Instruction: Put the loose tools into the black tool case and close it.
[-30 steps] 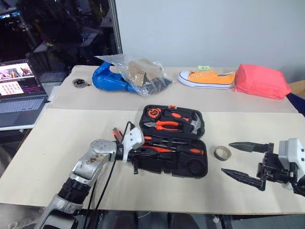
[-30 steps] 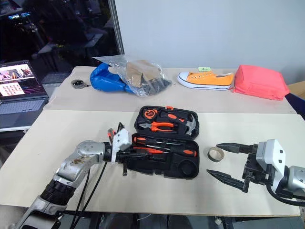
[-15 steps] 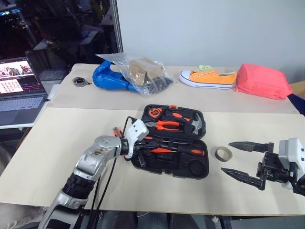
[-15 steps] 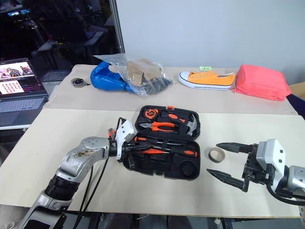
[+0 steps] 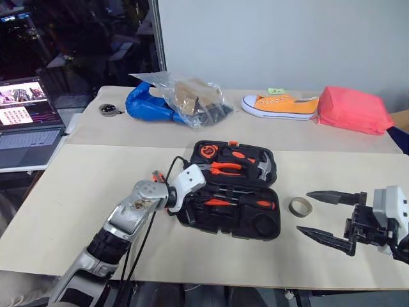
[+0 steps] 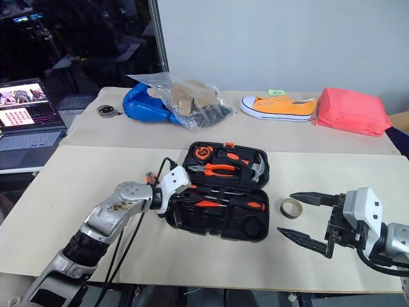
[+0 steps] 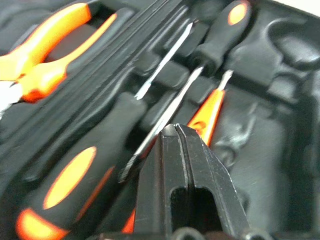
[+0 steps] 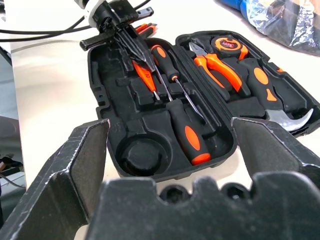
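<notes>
The robot's left gripper [image 8: 131, 42], fingers pressed together and empty, probed the near tray of the flat black plastic tool case [image 5: 255, 225], apparently seating the slim orange screwdriver [image 8: 145, 77] beside two black-and-orange screwdrivers [image 8: 186, 132]. The right gripper [image 5: 327, 216] hung wide open near the greyish tape roll [image 5: 299, 206], lying unpacked just right of the open case.

We find no legible text. The orange tape measure [image 8: 227, 44] in the black tool case [image 8: 150, 172] bears a dark label, and the laptop [image 5: 29, 121] screen shows content; neither can be read.
</notes>
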You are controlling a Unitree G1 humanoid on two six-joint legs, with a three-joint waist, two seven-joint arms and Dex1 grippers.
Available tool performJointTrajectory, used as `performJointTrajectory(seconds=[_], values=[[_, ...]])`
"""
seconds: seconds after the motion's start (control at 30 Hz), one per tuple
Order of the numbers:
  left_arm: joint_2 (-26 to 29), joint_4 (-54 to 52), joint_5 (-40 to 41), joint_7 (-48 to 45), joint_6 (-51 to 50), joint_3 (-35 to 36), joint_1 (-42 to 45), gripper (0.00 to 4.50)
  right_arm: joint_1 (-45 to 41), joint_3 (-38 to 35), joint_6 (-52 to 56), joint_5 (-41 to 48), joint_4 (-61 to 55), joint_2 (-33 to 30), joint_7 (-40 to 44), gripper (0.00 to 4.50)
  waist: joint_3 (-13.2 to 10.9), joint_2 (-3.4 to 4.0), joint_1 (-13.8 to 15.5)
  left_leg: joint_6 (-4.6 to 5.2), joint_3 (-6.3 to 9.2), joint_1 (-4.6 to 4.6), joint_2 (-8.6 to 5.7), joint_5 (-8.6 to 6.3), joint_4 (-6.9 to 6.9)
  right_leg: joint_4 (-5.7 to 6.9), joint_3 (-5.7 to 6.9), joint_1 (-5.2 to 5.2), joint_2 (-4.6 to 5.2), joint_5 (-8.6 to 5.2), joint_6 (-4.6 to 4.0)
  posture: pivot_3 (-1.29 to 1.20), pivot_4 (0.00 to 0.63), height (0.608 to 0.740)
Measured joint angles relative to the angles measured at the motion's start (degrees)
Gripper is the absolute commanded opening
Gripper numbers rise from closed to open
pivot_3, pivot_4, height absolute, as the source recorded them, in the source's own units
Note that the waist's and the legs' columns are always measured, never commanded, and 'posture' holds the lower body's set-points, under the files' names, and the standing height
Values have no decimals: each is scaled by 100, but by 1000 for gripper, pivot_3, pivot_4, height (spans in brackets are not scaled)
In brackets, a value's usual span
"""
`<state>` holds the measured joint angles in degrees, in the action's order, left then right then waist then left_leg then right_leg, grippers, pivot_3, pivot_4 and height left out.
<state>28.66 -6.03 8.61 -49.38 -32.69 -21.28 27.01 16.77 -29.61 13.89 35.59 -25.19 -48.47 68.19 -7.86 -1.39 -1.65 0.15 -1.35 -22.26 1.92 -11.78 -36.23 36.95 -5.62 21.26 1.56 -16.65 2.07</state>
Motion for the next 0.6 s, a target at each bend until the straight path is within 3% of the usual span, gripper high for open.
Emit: performJointTrajectory(seconds=[0.37,0.6], values=[[270,-154,-59,-37,526,308,-406,22,4,0,0,0,-10,1,-15,4500,4,7,2,0,1,0,7,0,3,-1,-3,0,3,0,-1,0,150,740],[-293,-411,1166,-216,-145,939,-459,22,-16,2,0,0,-12,21,-33,4500,-10,9,69,0,-2,-13,2,0,2,-6,7,9,3,0,1,0,150,740]])
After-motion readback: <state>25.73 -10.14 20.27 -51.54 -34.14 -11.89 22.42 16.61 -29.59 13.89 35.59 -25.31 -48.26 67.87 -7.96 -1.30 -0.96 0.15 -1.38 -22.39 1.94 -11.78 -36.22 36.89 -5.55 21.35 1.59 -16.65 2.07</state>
